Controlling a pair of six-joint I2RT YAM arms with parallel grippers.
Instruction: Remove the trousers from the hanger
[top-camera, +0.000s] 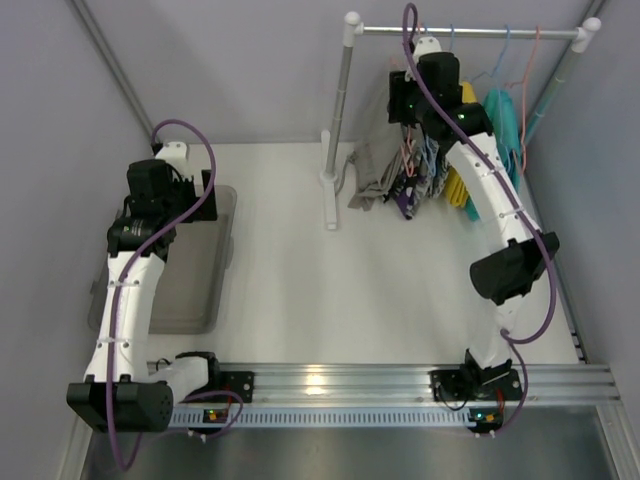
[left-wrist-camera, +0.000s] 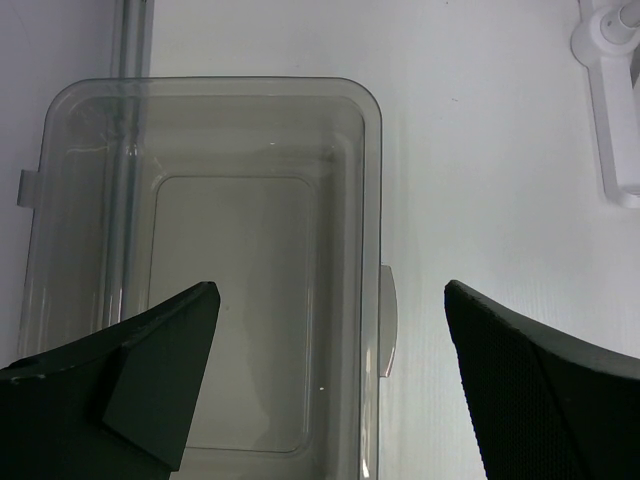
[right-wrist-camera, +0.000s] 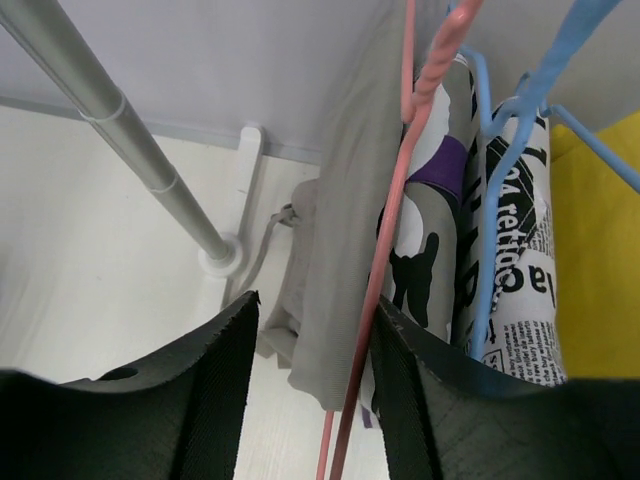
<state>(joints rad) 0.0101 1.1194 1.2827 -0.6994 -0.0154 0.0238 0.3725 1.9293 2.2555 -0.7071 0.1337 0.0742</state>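
Observation:
Grey trousers (right-wrist-camera: 345, 230) hang on a pink hanger (right-wrist-camera: 398, 210) at the left end of the clothes on the rack; in the top view they show as grey cloth (top-camera: 372, 182). My right gripper (right-wrist-camera: 315, 300) is raised at the rack (top-camera: 408, 110), closing, with one finger on each side of the trousers' lower part and the pink hanger wire. The wire lies close against the right finger (right-wrist-camera: 415, 390). My left gripper (left-wrist-camera: 330, 290) is open and empty above a clear plastic bin (left-wrist-camera: 370, 200), far from the rack (top-camera: 160, 200).
The rack's rail (top-camera: 470, 32) and left pole (top-camera: 340, 130) stand at the back right. Beside the trousers hang a printed garment on a blue hanger (right-wrist-camera: 510, 200), a yellow garment (right-wrist-camera: 600, 250) and a teal one (top-camera: 503, 120). The bin (top-camera: 215, 290) lies at the left.

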